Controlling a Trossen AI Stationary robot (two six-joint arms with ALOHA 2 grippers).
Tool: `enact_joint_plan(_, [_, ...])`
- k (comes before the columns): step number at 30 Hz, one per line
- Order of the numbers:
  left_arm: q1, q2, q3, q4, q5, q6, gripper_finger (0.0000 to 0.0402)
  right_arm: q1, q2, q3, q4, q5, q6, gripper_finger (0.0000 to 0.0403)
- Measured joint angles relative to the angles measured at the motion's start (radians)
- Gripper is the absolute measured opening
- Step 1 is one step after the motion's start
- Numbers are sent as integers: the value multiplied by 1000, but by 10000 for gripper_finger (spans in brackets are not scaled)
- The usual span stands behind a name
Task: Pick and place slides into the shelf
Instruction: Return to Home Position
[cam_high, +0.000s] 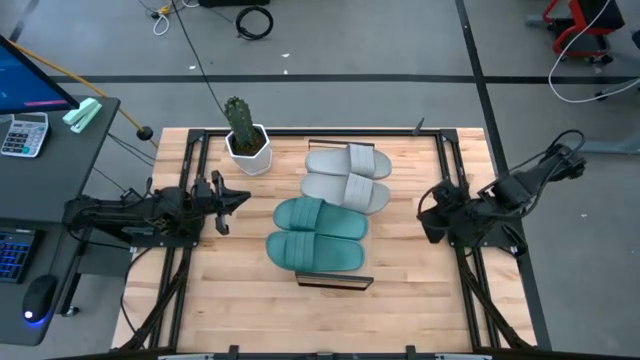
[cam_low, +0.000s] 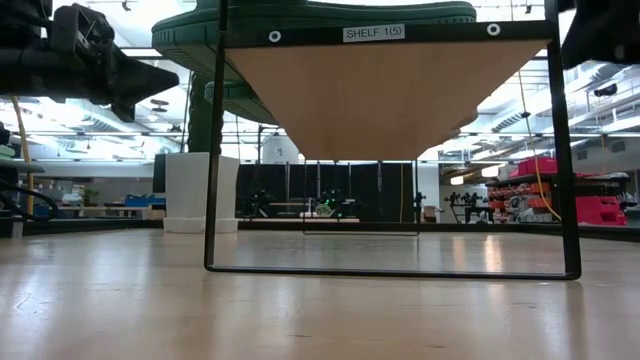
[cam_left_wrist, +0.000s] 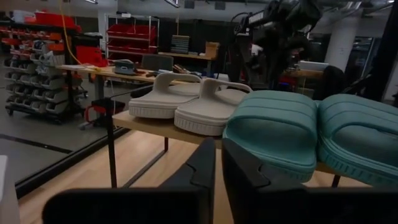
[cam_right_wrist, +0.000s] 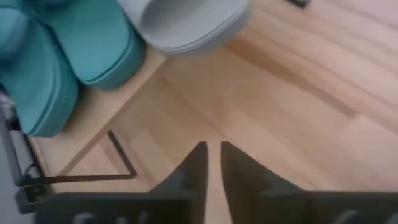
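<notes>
Left gripper (cam_left_wrist: 217, 146) fingers pressed nearly together, only a thin slit between the tips, nothing held. Hovering above the tabletop (cam_high: 400, 300), pointed level at the shelf (cam_high: 335, 283). Straight ahead of the tips, near but not touching: teal slides (cam_left_wrist: 311, 134), side by side on the shelf board. Beyond them, farther along the same board: grey slides (cam_left_wrist: 186, 102), also paired side by side. Off to one side of that gripper, near: cactus pot (cam_high: 247, 150) on the tabletop.

Right gripper (cam_right_wrist: 213, 146) same state: tips close together, narrow gap, empty. Angled down at bare tabletop, shelf edge ahead of the tips and clear of them. Grey ends overhanging that edge.

Shelf between the two grippers, all four slides on it, neither gripper touching anything.
</notes>
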Motion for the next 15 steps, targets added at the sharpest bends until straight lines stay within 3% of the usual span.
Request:
enact_joint_plan(4, [0, 0, 0, 0, 0, 0, 38, 0, -68, -135, 123, -1, -84, 7])
enact_joint_plan(15, [0, 0, 0, 0, 0, 1, 23, -28, -237, -297, 129, 23, -307, 3])
